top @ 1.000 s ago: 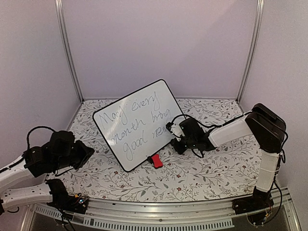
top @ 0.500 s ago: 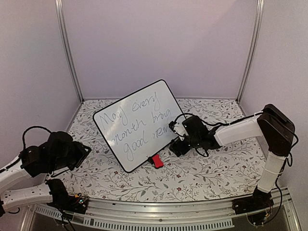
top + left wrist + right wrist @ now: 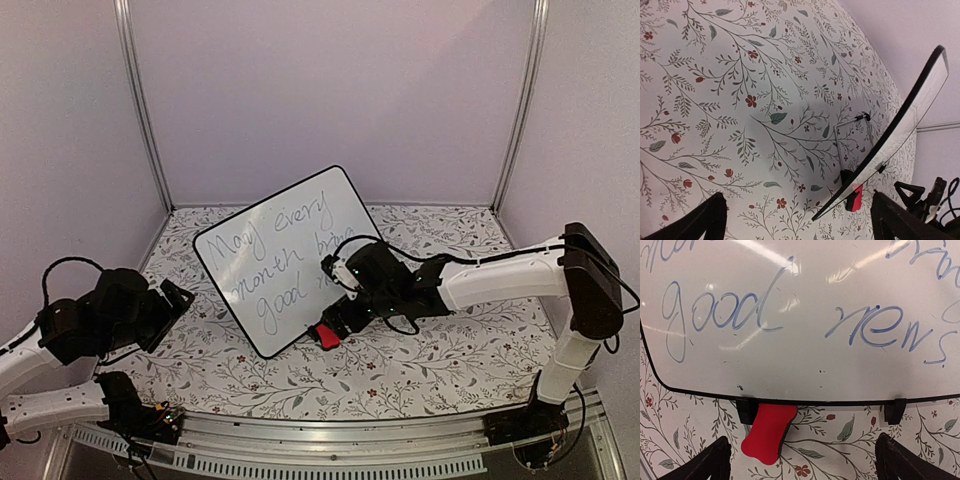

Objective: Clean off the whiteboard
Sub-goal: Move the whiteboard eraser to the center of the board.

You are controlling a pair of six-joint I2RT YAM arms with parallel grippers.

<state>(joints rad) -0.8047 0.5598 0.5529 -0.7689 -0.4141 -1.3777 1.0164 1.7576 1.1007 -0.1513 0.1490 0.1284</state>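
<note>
The whiteboard (image 3: 285,255) stands tilted on small black feet at the middle of the table, with grey-blue handwriting across it. In the right wrist view the words "good news" show on the whiteboard (image 3: 800,340) above its black bottom frame. A red eraser (image 3: 327,337) lies on the cloth at the board's lower edge; in the right wrist view the eraser (image 3: 767,432) sits beside a black foot. My right gripper (image 3: 335,322) hovers open just in front of it, with the right gripper (image 3: 802,462) empty. My left gripper (image 3: 175,300) is open at the far left; from the left gripper (image 3: 797,225) the whiteboard (image 3: 900,130) appears edge-on, with the eraser (image 3: 856,197) beneath.
A floral tablecloth (image 3: 420,350) covers the table. Pale walls with metal posts (image 3: 140,110) enclose three sides. A metal rail (image 3: 330,440) runs along the near edge. A black cable (image 3: 400,250) loops over the right arm.
Both grippers have opened from shut. The right arm has stretched left and up toward the board's lower edge and the eraser. The left arm has shifted slightly.
</note>
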